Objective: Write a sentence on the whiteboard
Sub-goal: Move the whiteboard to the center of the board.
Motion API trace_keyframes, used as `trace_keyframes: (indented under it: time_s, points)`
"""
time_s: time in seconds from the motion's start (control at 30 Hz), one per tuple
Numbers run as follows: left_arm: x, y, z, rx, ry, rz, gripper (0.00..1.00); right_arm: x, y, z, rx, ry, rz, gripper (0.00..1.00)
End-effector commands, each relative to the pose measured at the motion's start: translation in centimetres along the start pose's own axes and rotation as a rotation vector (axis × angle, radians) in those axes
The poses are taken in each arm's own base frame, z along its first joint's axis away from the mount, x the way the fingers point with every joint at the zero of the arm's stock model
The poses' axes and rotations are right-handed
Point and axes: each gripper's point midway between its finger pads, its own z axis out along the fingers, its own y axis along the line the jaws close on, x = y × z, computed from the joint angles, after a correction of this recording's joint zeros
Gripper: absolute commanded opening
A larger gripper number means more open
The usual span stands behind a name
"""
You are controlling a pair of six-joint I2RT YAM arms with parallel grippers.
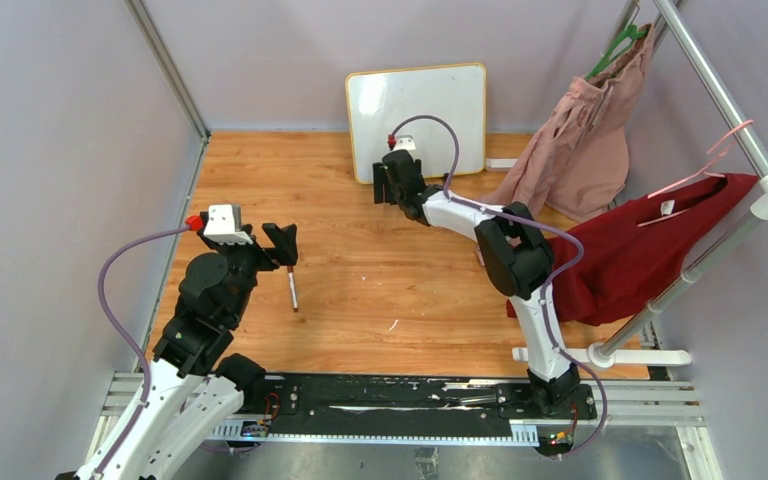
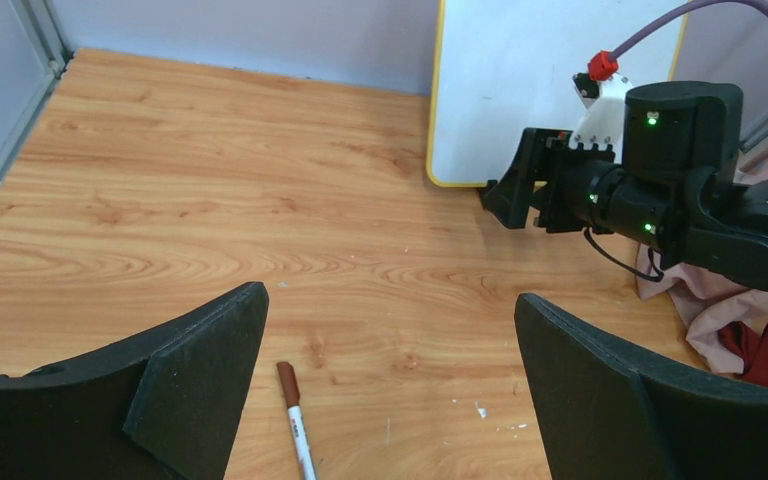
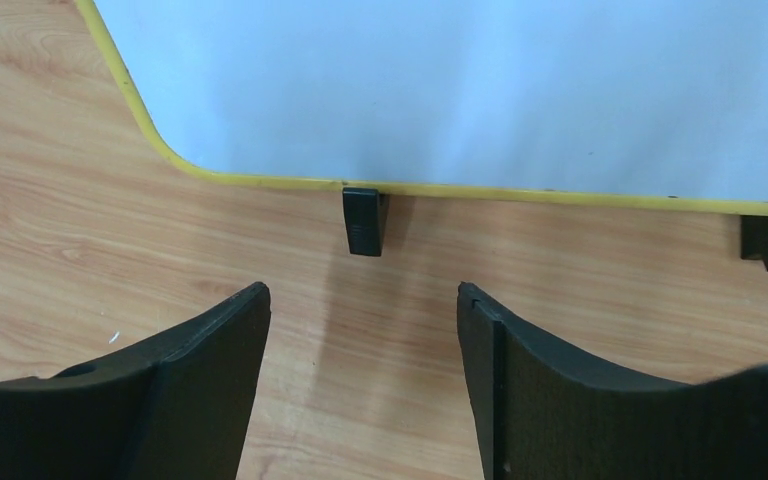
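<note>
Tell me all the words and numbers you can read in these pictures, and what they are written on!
No text here can be read.
Whiteboard: blank, no writing on the part that shows.
Marker: tiny dark marks on its white barrel, too small to read.
White tag on the red garment: too small to tell if anything is printed.

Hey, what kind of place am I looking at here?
Probably a robotics lab test cell, not a home: a wooden tabletop boxed in by plain panels, the left arm and right arm bolted to a rail, and staged props: whiteboard, marker, hung clothes.
</note>
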Motion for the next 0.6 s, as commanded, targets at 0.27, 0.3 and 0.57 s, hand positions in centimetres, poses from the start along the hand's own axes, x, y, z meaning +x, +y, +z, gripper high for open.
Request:
trace_keyframes:
  time_s: [0.27,0.3,0.57]
  points:
    - [-0.3,-0.4,0.0,0.016,-0.022,0.006,1.0,1.8,-0.8,3.2,0.061,0.065,0.039,0.63]
    - [-0.3,-0.4,-0.1,0.017,-0.022,0.006,1.0,1.8,-0.7,3.3,0.061,0.064,0.039,0.62]
    - [-0.3,-0.4,-0.1,0.016,-0.024,0.011,1.0,1.8,-1.5,4.5,0.084,0.064,0.051,0.56]
